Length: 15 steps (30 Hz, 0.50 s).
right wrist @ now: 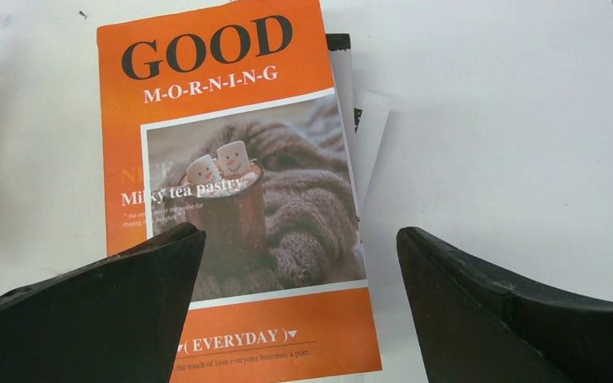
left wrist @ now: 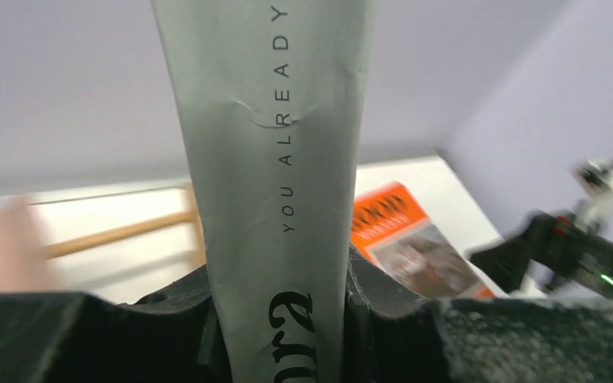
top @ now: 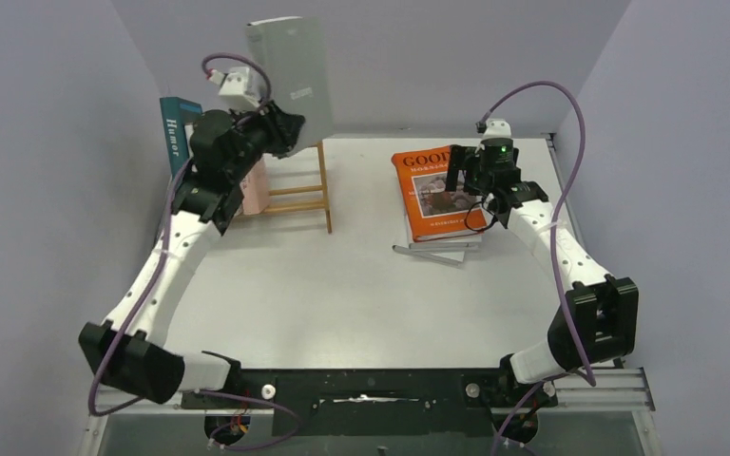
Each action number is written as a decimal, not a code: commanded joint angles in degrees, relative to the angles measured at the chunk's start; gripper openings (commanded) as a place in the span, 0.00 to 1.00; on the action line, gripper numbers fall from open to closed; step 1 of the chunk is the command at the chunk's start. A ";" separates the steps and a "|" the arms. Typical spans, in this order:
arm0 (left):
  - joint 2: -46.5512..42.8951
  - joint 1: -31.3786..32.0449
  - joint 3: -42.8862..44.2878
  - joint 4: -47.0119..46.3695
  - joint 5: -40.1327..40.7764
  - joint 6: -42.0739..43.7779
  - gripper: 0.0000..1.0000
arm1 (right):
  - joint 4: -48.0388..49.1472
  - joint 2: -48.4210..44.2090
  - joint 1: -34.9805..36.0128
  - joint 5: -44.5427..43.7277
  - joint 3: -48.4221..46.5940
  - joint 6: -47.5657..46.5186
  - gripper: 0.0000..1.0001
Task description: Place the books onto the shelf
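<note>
The left tool (top: pixel 280 128) is pinching the grey book (top: pixel 290 71) by its bottom end and holding it up in the air at the far left, above the shelf (top: pixel 309 195). The book stands on end, long axis pretty much vertical, leaning a touch. In the left wrist view its spine (left wrist: pixel 275 159) faces the camera, with the lettering "YOU ALREADY" running up it, and the left tool (left wrist: pixel 279 319) is clamped on either side at the bottom.

The shelf is the little wooden slat rack at the back left of the worktop (top: pixel 342 285). The teal "Humor" book (top: pixel 176 138) stands upright at its left end with the pink book (top: pixel 255 185) near it. Both are partly hidden by the arm, so I can't say exactly how they sit in it.

Over on the right, the orange "GOOD" book (top: pixel 432 195) lies flat, cover up, on top of a small stack, with its long axis running roughly front to back and the title end toward the far wall. The right tool (top: pixel 494 185) hovers over it with its fingers spread wide, not touching. From the right wrist, the cover (right wrist: pixel 231 120) fills the view between the two fingers (right wrist: pixel 301 235), and the edges of the other books (right wrist: pixel 359 120) poke out on the right side.
</note>
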State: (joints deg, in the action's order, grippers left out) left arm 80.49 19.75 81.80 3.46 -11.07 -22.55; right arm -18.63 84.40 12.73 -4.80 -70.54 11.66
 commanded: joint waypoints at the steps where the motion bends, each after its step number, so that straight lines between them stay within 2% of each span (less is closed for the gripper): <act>1: -7.49 -2.12 -6.05 -0.64 18.62 10.05 0.00 | 2.22 -3.13 -0.60 -0.42 0.56 1.03 0.98; 5: -7.43 -2.96 -9.71 -0.40 22.15 12.36 0.00 | 2.36 -3.19 -0.53 0.57 1.00 1.54 0.98; 10: -7.68 -3.16 -18.62 -7.16 22.80 12.16 0.00 | 2.51 -3.35 -0.42 1.46 2.08 2.07 0.98; 15: -7.14 -3.51 -24.96 -12.44 27.02 12.34 0.00 | 3.32 -3.89 -0.40 2.00 3.85 2.52 0.98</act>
State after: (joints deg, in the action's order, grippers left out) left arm 74.30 16.95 58.22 1.48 11.18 -11.51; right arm -18.46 83.55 12.40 -3.46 -67.37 13.13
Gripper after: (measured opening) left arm 0.291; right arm 0.978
